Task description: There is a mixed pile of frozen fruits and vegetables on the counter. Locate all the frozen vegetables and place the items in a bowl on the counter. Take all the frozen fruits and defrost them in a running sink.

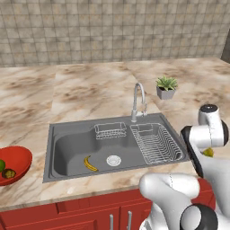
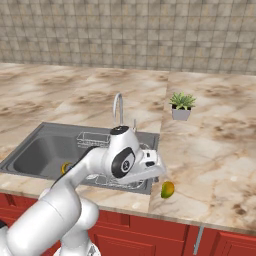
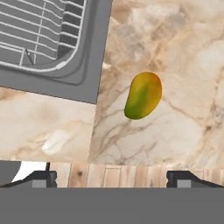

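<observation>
The arm reached right over the counter [image 2: 210,150], its gripper [image 3: 111,177] spread wide and empty above the mango [image 3: 143,95], just beyond the fingertips. The left base view alone showed the whole banana [image 1: 90,163] in the sink [image 1: 72,148] and the red bowl [image 1: 15,161] holding green vegetables [image 1: 5,170].

The marble counter [image 1: 90,85] carries the red bowl [image 1: 18,161], a potted plant [image 1: 166,87] and a yellow-green fruit [image 2: 167,189].

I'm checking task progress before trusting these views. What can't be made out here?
- Bowl: cut off by the left base view's left edge.
- Green items in it: too small to identify.
- Banana: mostly hidden by the arm, right base view.
</observation>
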